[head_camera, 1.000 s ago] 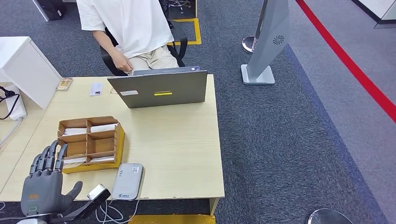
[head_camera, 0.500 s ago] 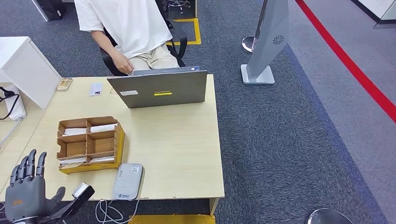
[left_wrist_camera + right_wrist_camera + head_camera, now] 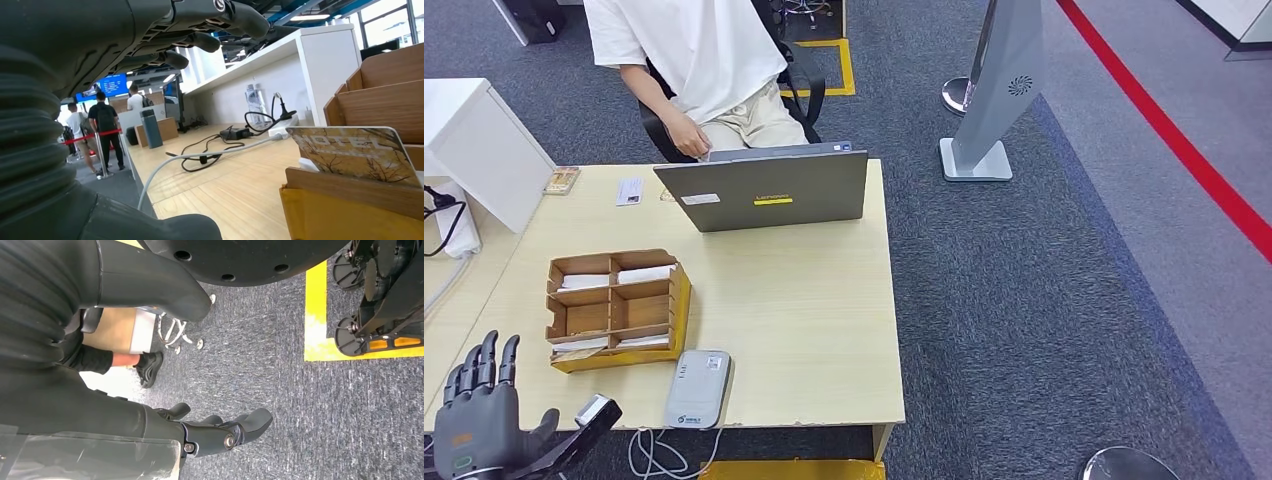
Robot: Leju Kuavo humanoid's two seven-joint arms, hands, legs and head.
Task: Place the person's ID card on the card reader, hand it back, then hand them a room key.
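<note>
My left hand (image 3: 482,418) hovers at the table's near left corner, fingers spread and holding nothing. In the left wrist view its fingers (image 3: 200,37) reach over the tabletop near the wooden organizer (image 3: 380,100), where a brown hotel key card (image 3: 357,154) stands in a slot. The grey-white card reader (image 3: 698,388) lies at the near edge, right of my hand. A small white card (image 3: 630,191) lies at the far edge, near the seated person (image 3: 694,60). My right hand (image 3: 220,432) hangs over the carpet, loosely extended and holding nothing.
The wooden organizer (image 3: 614,308) with several compartments sits just beyond my left hand. An open laptop (image 3: 764,190) stands in front of the person. A white cabinet (image 3: 474,140) and cables (image 3: 449,235) are at the left; a grey stand (image 3: 999,90) rises from the carpet at the right.
My left hand has drawn back from beside the organizer toward the near left corner and sits lower in the head view. The person has shifted slightly.
</note>
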